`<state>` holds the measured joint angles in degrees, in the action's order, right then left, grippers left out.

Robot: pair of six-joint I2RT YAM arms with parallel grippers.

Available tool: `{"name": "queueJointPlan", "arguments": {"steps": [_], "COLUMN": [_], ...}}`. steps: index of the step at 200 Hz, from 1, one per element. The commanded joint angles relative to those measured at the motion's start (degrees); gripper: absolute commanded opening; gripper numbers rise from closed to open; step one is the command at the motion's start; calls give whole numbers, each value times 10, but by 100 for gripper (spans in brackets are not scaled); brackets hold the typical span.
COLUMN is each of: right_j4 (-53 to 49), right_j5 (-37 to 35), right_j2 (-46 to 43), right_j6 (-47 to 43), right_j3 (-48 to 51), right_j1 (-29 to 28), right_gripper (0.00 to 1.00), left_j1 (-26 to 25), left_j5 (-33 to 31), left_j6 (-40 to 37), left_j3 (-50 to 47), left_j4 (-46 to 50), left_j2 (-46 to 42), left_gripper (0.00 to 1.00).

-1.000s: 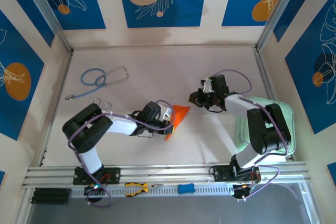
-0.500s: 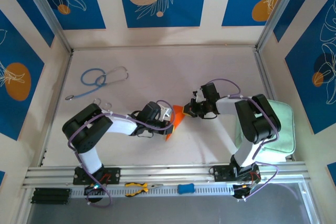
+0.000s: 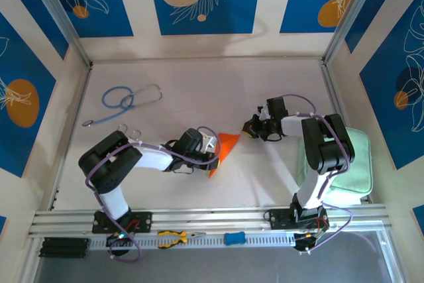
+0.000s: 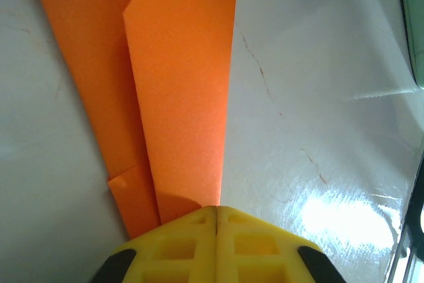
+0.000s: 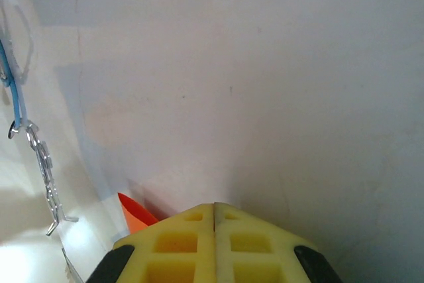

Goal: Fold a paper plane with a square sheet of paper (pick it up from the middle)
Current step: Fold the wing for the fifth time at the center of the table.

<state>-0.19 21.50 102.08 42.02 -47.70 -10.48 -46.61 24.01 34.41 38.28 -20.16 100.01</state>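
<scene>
Orange paper plane point(image 3: 226, 145) edges on table point(image 3: 199, 84)

No legible text, label, brand, number or sign on anything. Blue wall panels point(image 3: 228, 11): white leaf line-drawings and pale orange discs, decoration, no lettering.

Blue stethoscope point(image 3: 126, 101) at far left, pale green pad point(image 3: 361, 164) at right, yellow-handled pliers point(image 3: 173, 236) at near edge
</scene>
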Motion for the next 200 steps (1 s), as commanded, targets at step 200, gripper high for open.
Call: {"name": "queueJointPlan", "arguments": {"steps": [200], "right_j4": [38], "right_j5": [22], "right_j2": [-4], "right_j6": [10], "right_j3": [81], "right_j1": [-78], "right_gripper": [2], "left_j1": [7], "left_j5": [20], "left_j6": [8], "left_j3": [60], "left_j4": [121], "left_j2": [-49], "left_gripper": [4]}}
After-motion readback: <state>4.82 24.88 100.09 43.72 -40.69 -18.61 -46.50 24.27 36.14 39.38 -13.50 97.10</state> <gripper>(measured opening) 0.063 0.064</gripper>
